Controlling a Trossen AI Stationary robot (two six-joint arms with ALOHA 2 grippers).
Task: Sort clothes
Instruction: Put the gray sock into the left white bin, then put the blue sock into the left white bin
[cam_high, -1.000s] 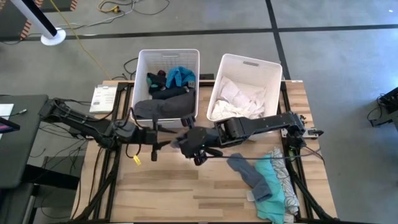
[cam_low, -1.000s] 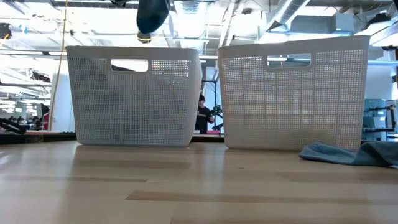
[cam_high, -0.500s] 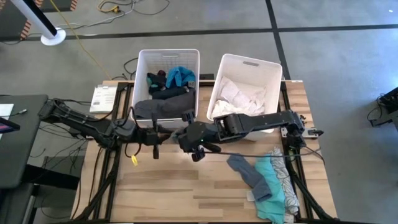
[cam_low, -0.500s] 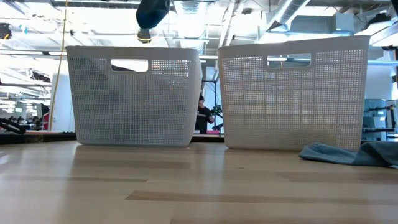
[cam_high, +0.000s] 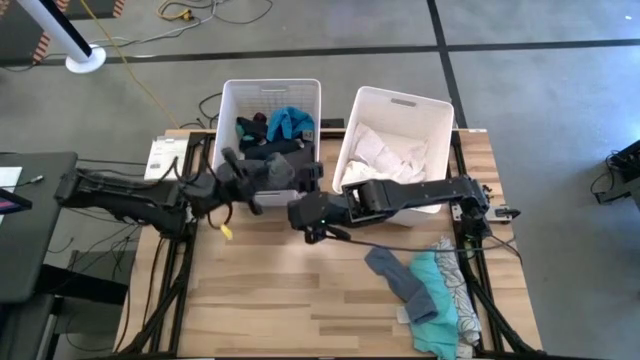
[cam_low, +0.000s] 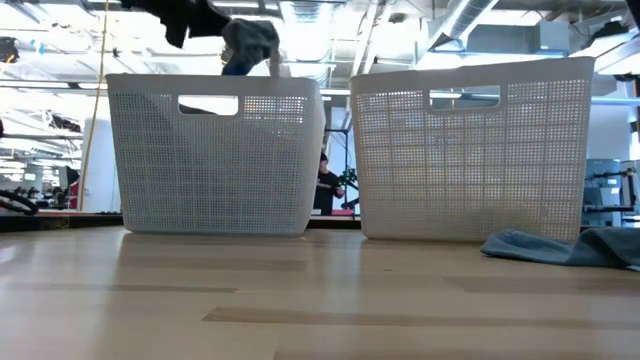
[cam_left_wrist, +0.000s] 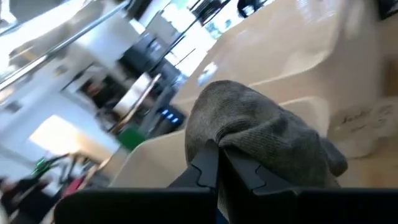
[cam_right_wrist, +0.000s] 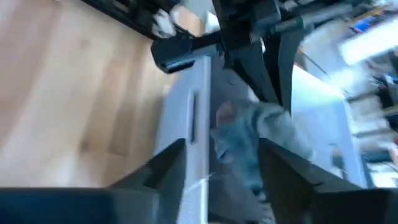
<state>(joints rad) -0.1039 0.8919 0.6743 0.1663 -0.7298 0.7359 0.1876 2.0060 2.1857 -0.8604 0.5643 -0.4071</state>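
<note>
With darks in the left bin and whites in the right bin, a grey garment is clamped in the left tool over the left bin, the right tool stands parted, and a pile of clothes remains unsorted on the counter.

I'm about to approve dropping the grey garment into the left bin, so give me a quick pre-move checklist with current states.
1. Left gripper shut on the grey garment: ok.
2. Garment lifted above the left bin rim, seen in the low view: ok.
3. Garment fully over the bin opening rather than its front wall: cannot tell.
4. Right gripper open and free of the garment: ok.
5. Room left in that bin, which already holds dark and blue clothes: ok.
6. Clothes still waiting on the table: not ok, sorting unfinished.
</note>
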